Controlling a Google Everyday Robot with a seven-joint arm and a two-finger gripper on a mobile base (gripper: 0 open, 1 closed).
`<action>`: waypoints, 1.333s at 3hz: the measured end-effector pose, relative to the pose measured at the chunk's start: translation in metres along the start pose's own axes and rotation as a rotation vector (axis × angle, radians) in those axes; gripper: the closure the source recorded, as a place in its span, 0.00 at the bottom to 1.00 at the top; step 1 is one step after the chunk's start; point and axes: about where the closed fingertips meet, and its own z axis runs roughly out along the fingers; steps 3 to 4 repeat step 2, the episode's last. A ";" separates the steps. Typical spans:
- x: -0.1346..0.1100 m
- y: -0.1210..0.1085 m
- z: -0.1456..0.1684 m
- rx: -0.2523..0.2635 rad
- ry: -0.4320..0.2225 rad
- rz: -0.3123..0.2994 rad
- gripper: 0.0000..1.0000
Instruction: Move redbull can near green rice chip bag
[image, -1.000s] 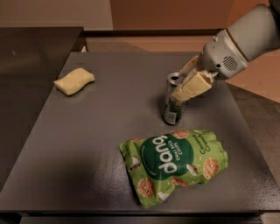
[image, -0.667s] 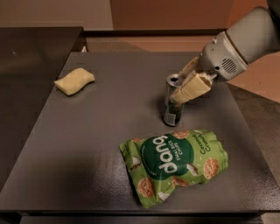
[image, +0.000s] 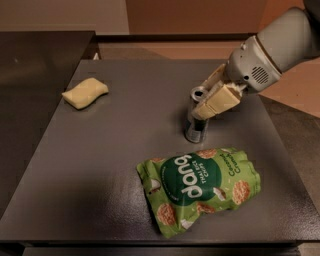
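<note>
The redbull can (image: 196, 131) stands upright on the grey table (image: 100, 165), just above the top edge of the green rice chip bag (image: 200, 191). The bag lies flat at the front right, with its "dang" circle facing up. My gripper (image: 200, 102) reaches in from the upper right. Its cream fingers (image: 220, 101) sit on either side of the can's upper part, opening away from it. The front finger hides part of the can's top, and the pull-tab rim shows just left of it.
A pale yellow sponge-like lump (image: 85, 93) lies at the table's back left. A dark counter (image: 35, 60) adjoins the table on the left. The table's right edge runs close to the bag and my arm (image: 272, 55).
Little has moved but my gripper's fingers, which have opened. The can stays upright in the same spot by the bag, with my gripper still at its top.
</note>
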 end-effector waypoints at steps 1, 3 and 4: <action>-0.001 0.001 0.001 0.000 0.000 -0.003 0.00; -0.002 0.001 0.001 0.000 0.000 -0.003 0.00; -0.002 0.001 0.001 0.000 0.000 -0.003 0.00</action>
